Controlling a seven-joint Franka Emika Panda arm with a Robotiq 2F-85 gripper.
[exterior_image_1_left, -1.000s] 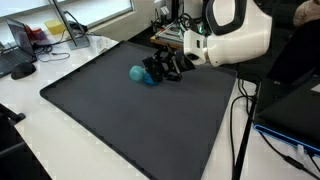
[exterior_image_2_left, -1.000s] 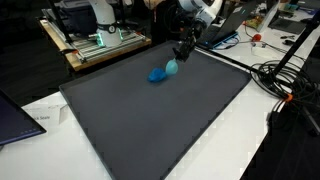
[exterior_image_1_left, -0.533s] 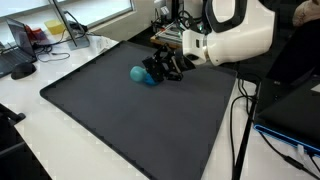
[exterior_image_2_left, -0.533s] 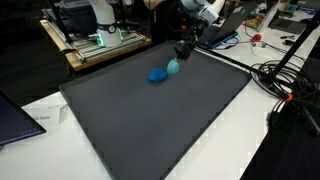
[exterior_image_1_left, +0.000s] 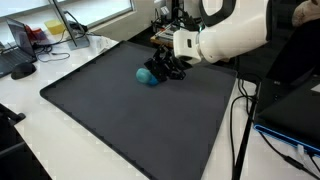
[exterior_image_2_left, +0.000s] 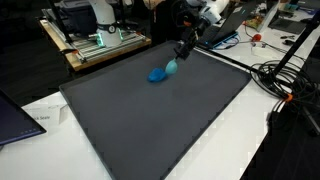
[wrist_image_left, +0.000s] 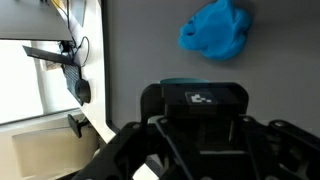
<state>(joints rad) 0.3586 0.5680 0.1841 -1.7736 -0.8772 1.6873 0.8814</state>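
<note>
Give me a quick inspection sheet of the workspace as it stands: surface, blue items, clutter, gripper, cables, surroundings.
Surface: dark grey mat on a white table, flat.
Job's things: crumpled blue object lying on the mat; a second teal piece sits at the gripper, barely visible in the wrist view.
Clutter: nothing seen on the mat besides the blue items.
Grippers: gripper partly open, apparently on the teal piece, low over the mat's far edge.
Cables: black cables on the table beside the mat.
Surroundings: wooden bench with equipment behind the mat; laptop on a neighbouring desk.
</note>
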